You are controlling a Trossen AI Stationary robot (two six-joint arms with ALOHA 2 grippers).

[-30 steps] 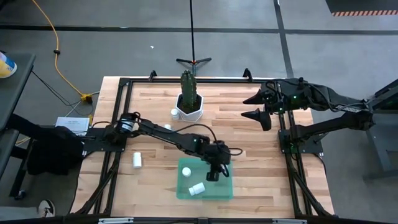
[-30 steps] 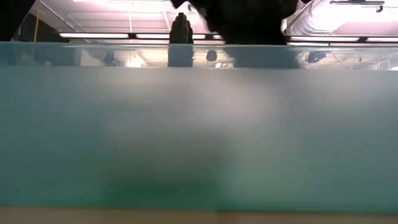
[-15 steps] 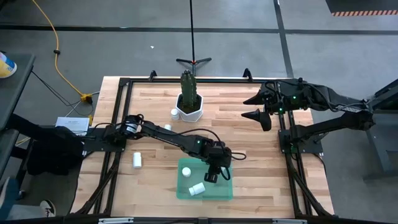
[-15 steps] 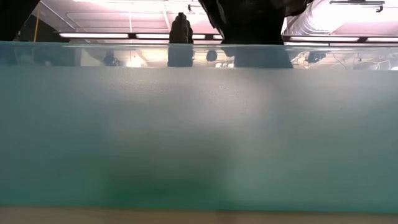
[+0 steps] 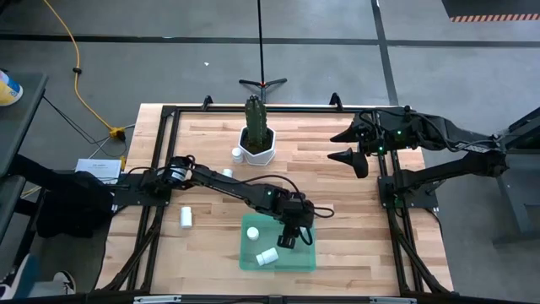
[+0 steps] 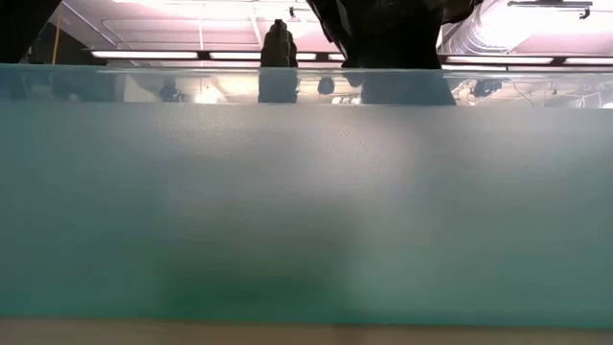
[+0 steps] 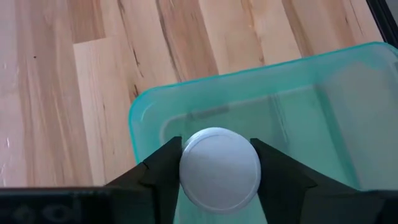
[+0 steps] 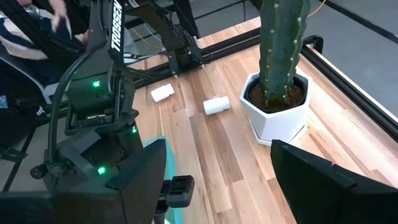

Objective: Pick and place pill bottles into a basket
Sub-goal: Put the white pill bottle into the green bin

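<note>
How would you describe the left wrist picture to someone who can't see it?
A white pill bottle sits between the left gripper's two dark fingers, just above a green basket on a wooden table.

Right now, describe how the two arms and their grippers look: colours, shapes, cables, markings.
Both arms are dark, nearly black, built of slim jointed segments. The left gripper has two flat, angular black fingers. The right gripper ends in two pointed, wedge-shaped black fingers. White TROSSEN lettering runs down the left arm, small green lights glow on its housing, and black cables loop along its links.
</note>
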